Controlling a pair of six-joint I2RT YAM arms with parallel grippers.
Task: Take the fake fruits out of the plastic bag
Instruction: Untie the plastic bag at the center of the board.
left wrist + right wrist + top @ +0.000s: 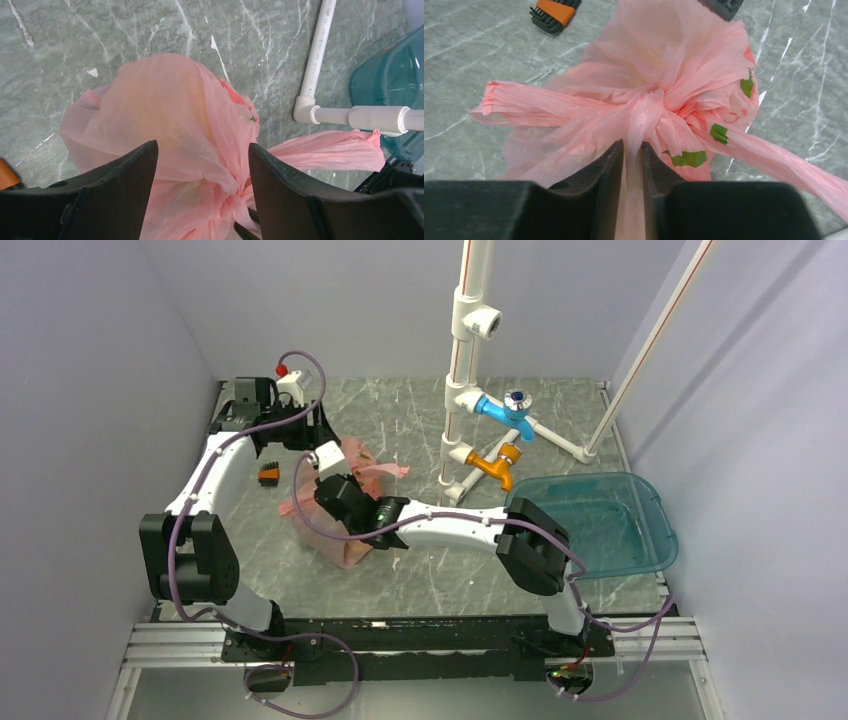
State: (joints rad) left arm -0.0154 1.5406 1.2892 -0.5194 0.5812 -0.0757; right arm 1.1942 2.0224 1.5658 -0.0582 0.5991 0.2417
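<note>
The pink plastic bag (350, 552) lies tied shut on the grey marble table, left of centre. My right gripper (318, 483) reaches it from the right. In the right wrist view the right gripper (632, 144) is shut on a thin twisted strand just below the bag's (674, 65) knot (649, 102). My left gripper (202, 147) stands open, its fingers wide apart over the bag's (165, 110) rounded bulge. From above the left gripper (328, 465) is at the bag's far end. The fake fruits are hidden inside; only a pale yellowish tint shows through the plastic.
A teal see-through tub (640, 540) stands at the right. A white pipe stand (465, 390) with a blue tap (510, 405) and an orange tap (497, 465) rises to the right of the bag. An orange-and-black hex key set (268, 473) lies left of the bag.
</note>
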